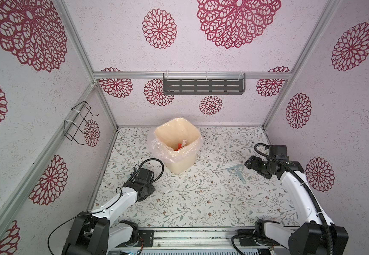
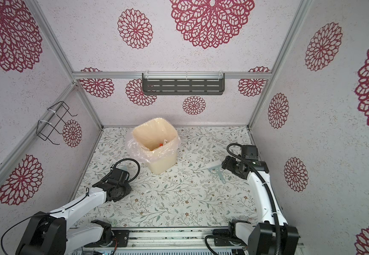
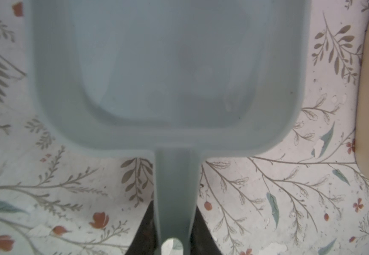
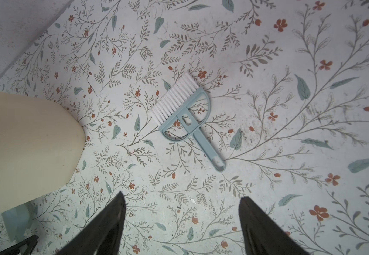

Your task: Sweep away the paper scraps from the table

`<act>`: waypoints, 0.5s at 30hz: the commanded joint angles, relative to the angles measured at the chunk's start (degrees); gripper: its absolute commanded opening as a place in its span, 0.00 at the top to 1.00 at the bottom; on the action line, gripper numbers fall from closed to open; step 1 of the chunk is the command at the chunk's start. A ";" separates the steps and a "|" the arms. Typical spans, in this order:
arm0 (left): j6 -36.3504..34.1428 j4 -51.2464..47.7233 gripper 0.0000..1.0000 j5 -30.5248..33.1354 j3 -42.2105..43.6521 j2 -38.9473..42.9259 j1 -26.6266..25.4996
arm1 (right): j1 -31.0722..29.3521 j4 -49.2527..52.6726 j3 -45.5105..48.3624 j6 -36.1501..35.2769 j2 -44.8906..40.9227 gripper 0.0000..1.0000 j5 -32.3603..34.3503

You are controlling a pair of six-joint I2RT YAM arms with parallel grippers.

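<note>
"So, where are the paper scraps (image 1: 180, 145) now?"

"Red and white bits lie at the bottom of the lined bin (image 1: 179, 167), far centre. The table (image 1: 201, 198) shows none for certain. One pale fleck (image 1: 167, 190) near the left gripper (image 3: 174, 223) could be a scrap or a worn spot."

"And the tools?"

"That gripper is closed narrow on the handle of the dustpan (image 3: 168, 66), whose tray looks empty. The brush (image 4: 207, 150) lies flat on the right. The right gripper (image 4: 182, 196) hangs near it, fingers wide, holding nothing."

"Nearly finished, then?"

"Seemingly. Sweeping and tipping look done; setting the dustpan down and checking that fleck remain."
</note>
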State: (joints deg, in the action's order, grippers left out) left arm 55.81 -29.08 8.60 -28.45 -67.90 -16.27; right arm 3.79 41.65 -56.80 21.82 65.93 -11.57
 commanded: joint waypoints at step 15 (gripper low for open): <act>-13.49 -2.55 0.11 14.03 -10.37 14.67 -5.24 | -0.51 -24.03 2.18 -9.61 4.11 0.01 11.08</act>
State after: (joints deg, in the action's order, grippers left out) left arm 48.86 -33.26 16.01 -37.08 -55.90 -20.21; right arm 3.57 25.04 -55.31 14.94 69.69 -4.27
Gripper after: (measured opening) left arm 0.887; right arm 0.989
